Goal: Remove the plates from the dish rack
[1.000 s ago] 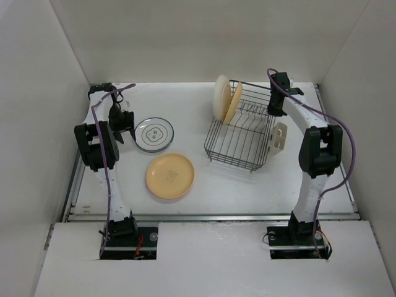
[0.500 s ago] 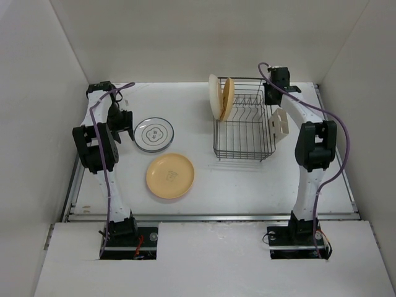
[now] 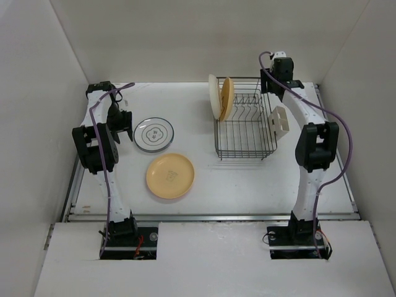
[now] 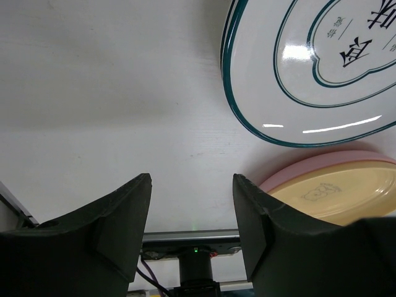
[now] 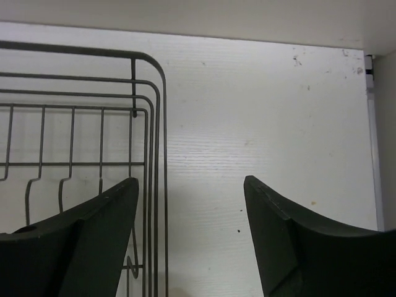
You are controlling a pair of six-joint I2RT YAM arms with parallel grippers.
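A: How much of the ringed plate (image 4: 297, 74) does the left wrist view show?
B: Part of it. The top and right edges cut it off. The pink plate (image 4: 303, 173) is only a rim under the yellow plate (image 4: 334, 198).
A: And the rack (image 5: 148, 124)?
B: The right wrist view crops it at the left and bottom edges.

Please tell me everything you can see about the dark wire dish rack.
The dark wire dish rack is a rectangular basket of thin, metal-looking rods with slotted dividers. It stands level on the white table, towards the far right. A cream slotted cup holder sits on its right side. A cream round plate and a yellow-orange round plate stand upright at its far left end. The right gripper is above its far right corner, jaws open, not gripping it.
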